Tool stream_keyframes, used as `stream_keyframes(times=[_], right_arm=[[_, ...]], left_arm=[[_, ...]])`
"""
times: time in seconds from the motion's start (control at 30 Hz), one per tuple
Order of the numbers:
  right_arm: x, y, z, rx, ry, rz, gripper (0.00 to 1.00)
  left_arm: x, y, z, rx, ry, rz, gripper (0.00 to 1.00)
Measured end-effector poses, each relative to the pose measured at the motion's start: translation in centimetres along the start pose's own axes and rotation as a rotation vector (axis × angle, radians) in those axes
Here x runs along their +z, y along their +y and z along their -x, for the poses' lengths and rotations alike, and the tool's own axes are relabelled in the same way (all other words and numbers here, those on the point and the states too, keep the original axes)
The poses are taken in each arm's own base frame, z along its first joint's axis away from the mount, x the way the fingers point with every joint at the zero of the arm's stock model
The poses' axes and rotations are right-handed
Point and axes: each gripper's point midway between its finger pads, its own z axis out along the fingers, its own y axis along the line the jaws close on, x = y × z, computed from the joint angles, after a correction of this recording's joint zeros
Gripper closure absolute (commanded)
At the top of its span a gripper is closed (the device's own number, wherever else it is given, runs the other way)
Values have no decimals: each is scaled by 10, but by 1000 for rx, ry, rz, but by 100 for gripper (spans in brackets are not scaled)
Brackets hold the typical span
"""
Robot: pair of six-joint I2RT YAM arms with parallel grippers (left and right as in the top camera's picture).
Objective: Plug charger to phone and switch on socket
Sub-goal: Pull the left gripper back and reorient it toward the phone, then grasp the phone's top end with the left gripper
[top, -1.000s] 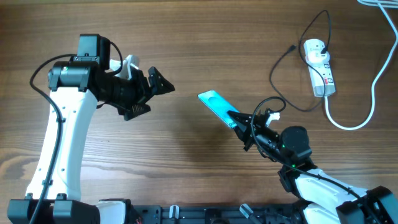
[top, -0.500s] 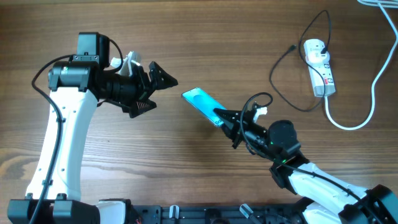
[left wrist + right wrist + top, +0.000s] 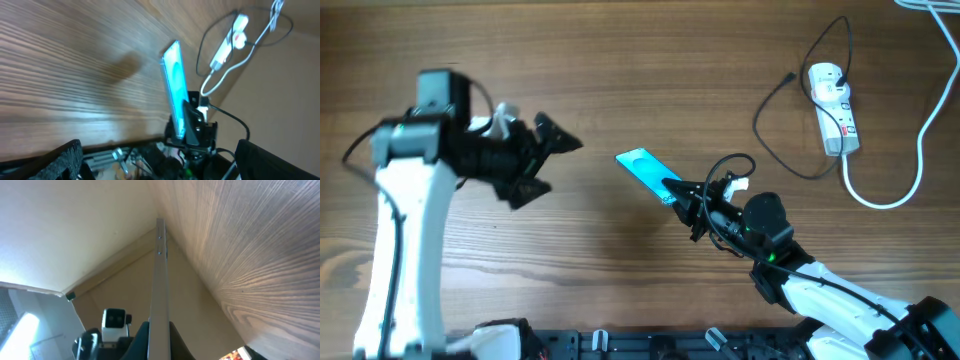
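My right gripper (image 3: 682,196) is shut on the phone (image 3: 642,170), a flat slab with a cyan screen, and holds it above the table's middle. In the right wrist view the phone (image 3: 159,280) shows edge-on between the fingers (image 3: 159,340). In the left wrist view the phone (image 3: 175,85) stands upright in that gripper. My left gripper (image 3: 552,160) is open and empty, left of the phone, its fingers (image 3: 157,160) wide apart. The white socket (image 3: 833,108) lies at the far right. The thin black charger cable (image 3: 775,150) loops beside it, its plug tip (image 3: 790,77) near the socket's top.
The socket's thick white cord (image 3: 920,150) curves along the right edge. The left arm's white column (image 3: 405,250) stands at the left. A black rail (image 3: 650,345) runs along the front edge.
My right gripper carried the phone left, then held about still. My left arm swung back to the left, away from the phone.
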Motion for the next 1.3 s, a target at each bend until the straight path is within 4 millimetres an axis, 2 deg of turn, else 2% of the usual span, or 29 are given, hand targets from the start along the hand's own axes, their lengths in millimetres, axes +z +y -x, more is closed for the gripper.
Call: stream_keyframes(times=[0.17,0.3,0.4,0.53,0.67,0.73,0.93,1.07,1.2,1.3], right_arm=[[0,-2,1,-24,-4,-9,96],[0,-2,1,-50,-5,-11,96],[0,-3,1,-66,-3,-12,96],[0,-2,-1,-71,7,-12,96],[0,16,-17,-107,75,57,96],[-1,18,-20,-113,94,66,96],[0,13,-32,-119,133,52,96],[2,4,-40,-117,154,23,96],[3,0,-46,-113,164,12,96],[4,-2,-49,-106,168,10,96]], left_arm=[[-27,32,-25,12,-164,-47,0],[-31,47,-47,71,-281,-99,0],[-27,51,-49,74,-333,-139,0],[-20,48,-39,54,-332,-184,0],[-6,44,-24,6,-258,-202,0],[4,40,-18,10,-217,-208,0],[57,21,-11,37,-34,-204,0],[80,-1,-15,91,16,-235,0],[90,-15,-19,89,19,-244,1],[93,-14,-18,35,5,-224,7]])
